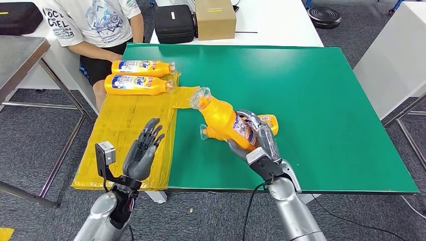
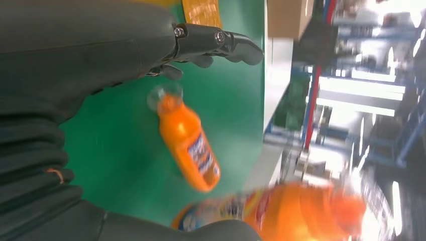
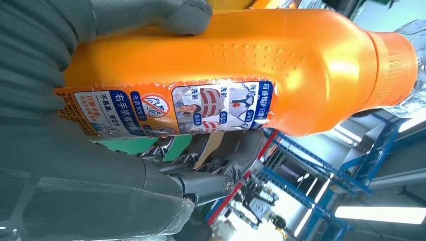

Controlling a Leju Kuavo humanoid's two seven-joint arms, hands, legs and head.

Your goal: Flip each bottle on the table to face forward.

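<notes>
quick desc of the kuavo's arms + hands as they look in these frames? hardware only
Silver metal forearms. Left hand and right hand: dark grey segmented fingers with visible screws, thick grey thumb, grey ribbed wrist cover. Small grey camera box on the left wrist; black cable along the right forearm.

Lying labels-up, side by side on the yellow mat (image 1: 120, 130): two orange bottles (image 1: 143, 67) (image 1: 138, 84). Tilting off the green table (image 1: 326, 110): a third bottle (image 1: 226, 120); resting beneath it, a fourth bottle (image 1: 269, 122).
</notes>
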